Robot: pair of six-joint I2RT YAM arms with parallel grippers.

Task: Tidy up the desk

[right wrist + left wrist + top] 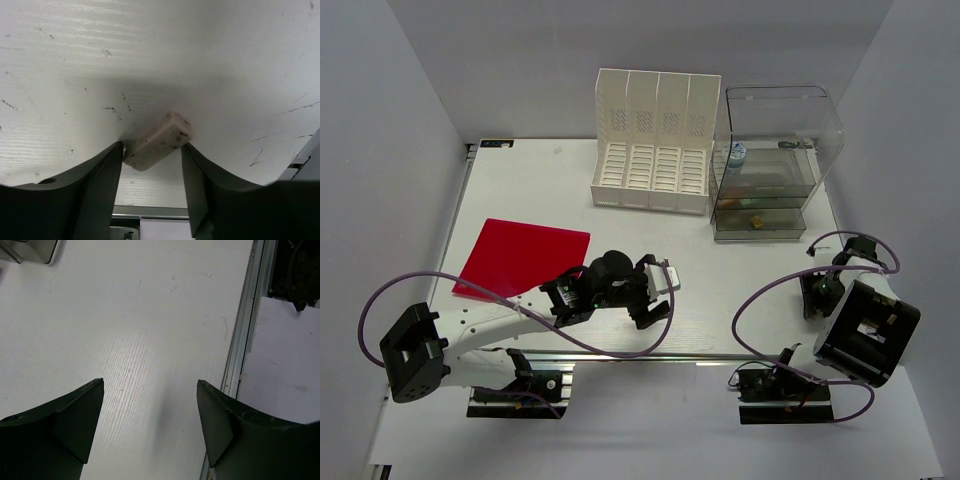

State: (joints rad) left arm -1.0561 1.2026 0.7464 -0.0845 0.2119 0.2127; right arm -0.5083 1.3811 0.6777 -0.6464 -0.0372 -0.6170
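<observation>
The desk (pixel 740 275) is the broad white tabletop under both arms, running from the aluminium rail (pixel 650 355) at the near edge to the back wall. It is a stiff, flat, heavy slab, fixed work surface rather than something to lift, so it is the small things on it that need a hold.

Nearest, on the right side, the right gripper (pixel 152 150) points down with an eraser (pixel 157 141) lying askew between its fingers. Both fingers seem to touch a corner of it, but I cannot tell whether they are pinching it. The eraser looks light, slightly soft and grippy (scuffed and speckled too), and is probably best squeezed across its short width, though its skew may make it twist.

Around mid-desk, the left gripper (pixel 150 384) hangs spread wide over bare surface, holding nothing. A red folder (pixel 525 258) lies flat just beyond on the left. Farthest back stand a white file rack (pixel 655 140) and a clear drawer unit (pixel 775 170), side by side.
</observation>
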